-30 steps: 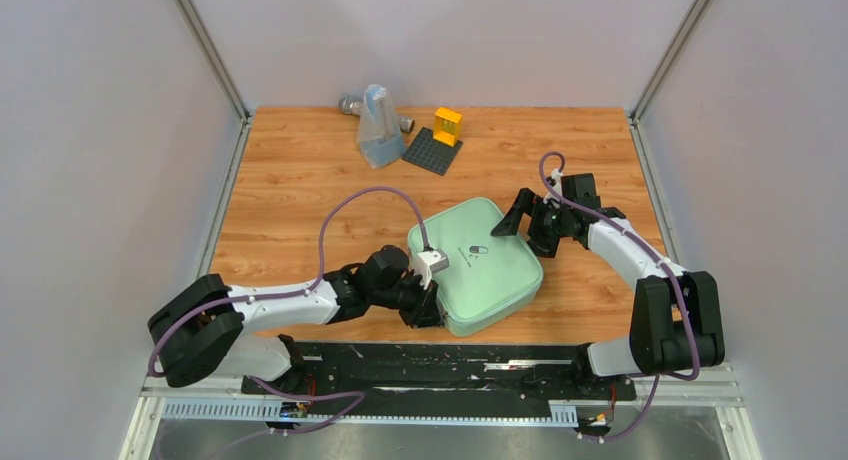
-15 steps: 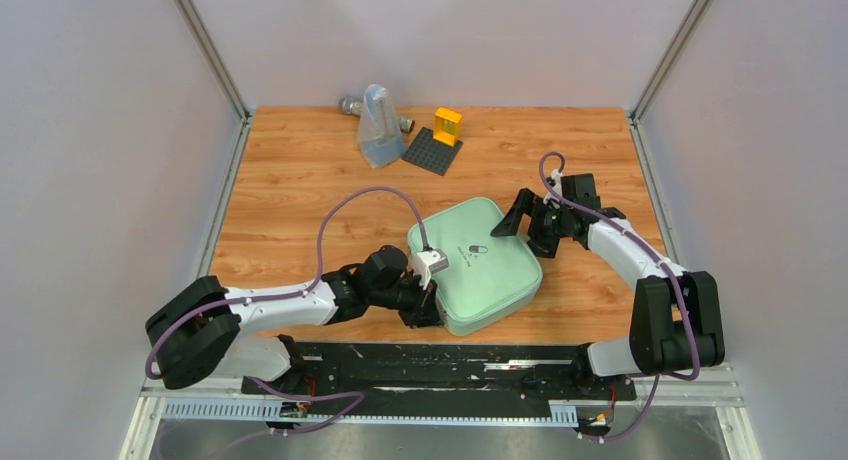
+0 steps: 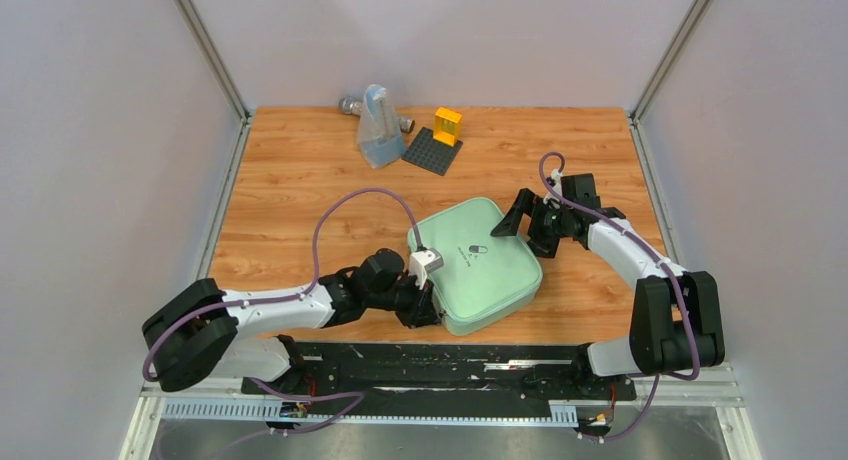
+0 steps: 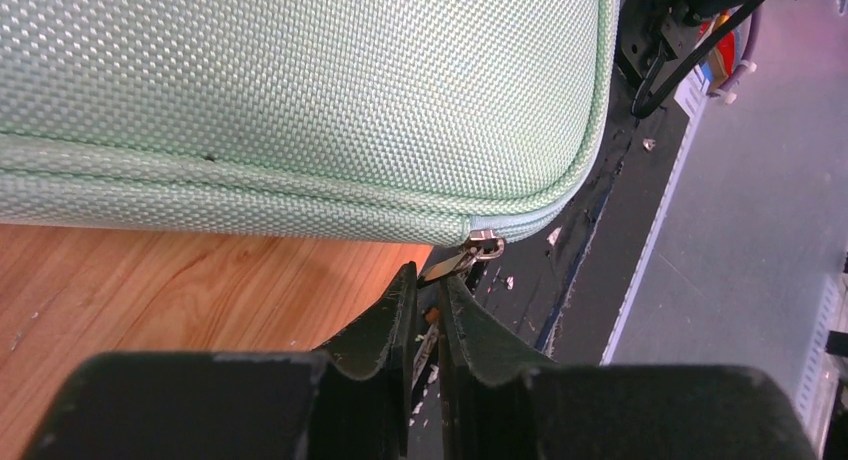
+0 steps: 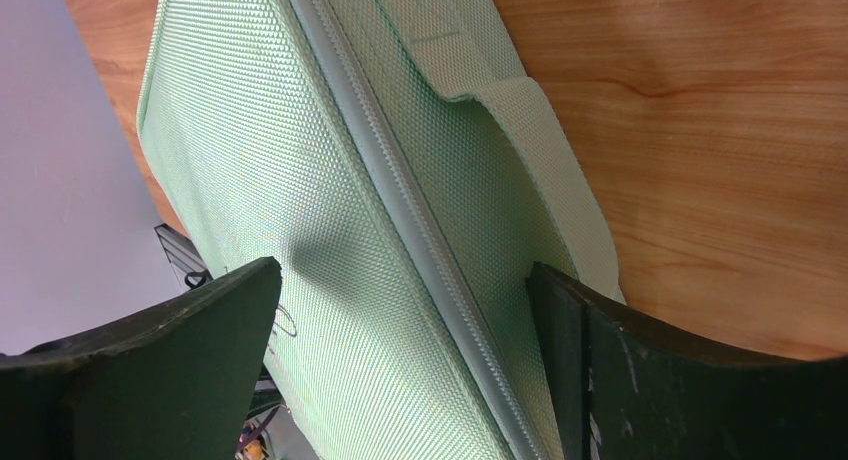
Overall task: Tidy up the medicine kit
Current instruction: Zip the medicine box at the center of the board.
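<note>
The left claw (image 4: pixel 427 282) stood nearly closed, only a sliver of gap between its dark fingers, with its tips right at the metal zipper pull (image 4: pixel 482 246) on the near corner of the medicine kit (image 3: pixel 475 265). The pull's tab reached down to the tips, but whether it was pinched could not be told. The right claw (image 5: pixel 400 275) was spread wide at the kit's far right corner, one finger over the lid and the other outside the woven carry strap (image 5: pixel 545 160), with the closed zipper line (image 5: pixel 400 180) running between them. The mint-green kit lay flat and turned at an angle on the wooden table (image 3: pixel 290 200). Its lid carried a small dark pill logo (image 3: pixel 477 250) with a line of print too small to read. The kit's near corner sat at the table's front edge, close to the black rail (image 3: pixel 450 365). Bare wood stretched left of the kit and beyond it. Well beyond the kit, by the back wall, stood a bluish pouch (image 3: pixel 378 128), a dark studded baseplate (image 3: pixel 432 151) and a yellow block (image 3: pixel 447 126).
</note>
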Tool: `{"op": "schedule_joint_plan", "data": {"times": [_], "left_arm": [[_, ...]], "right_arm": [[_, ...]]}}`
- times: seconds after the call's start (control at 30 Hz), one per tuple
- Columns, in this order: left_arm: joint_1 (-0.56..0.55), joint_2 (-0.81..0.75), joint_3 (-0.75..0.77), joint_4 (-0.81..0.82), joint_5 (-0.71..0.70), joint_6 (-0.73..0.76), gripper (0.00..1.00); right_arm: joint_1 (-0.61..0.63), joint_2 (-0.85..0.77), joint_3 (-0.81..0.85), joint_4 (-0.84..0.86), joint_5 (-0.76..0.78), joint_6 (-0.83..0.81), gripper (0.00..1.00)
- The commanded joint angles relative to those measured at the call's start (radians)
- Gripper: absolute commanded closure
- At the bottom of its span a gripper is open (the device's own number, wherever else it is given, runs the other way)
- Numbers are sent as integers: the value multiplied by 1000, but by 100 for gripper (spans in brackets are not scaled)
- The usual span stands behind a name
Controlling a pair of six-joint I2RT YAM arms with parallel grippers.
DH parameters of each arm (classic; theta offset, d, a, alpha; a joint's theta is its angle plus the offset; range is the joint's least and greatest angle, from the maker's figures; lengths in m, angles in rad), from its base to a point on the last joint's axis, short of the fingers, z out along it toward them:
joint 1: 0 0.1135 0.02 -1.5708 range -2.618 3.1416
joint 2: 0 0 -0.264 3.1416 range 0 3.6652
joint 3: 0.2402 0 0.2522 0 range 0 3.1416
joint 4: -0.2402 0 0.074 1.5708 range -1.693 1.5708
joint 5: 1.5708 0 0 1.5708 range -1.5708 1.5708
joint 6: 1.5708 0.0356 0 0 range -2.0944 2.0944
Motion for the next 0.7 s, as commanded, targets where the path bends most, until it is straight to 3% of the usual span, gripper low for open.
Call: {"op": "schedule_joint_plan", "data": {"times": [0.0,0.2,0.5,0.67], "left_arm": [[4,-37,-13,69,-22,-5,84],[3,-52,-19,83,-12,-5,92],[4,-48,-12,87,-10,-3,76],[4,-54,-10,87,-15,-3,73]], "right_arm": [[8,-12,-7,-23,-44,17,3],[8,-14,-8,-24,-44,17,3],[8,-14,-7,-24,-44,17,3],[9,-13,-6,-24,-45,17,3]]}}
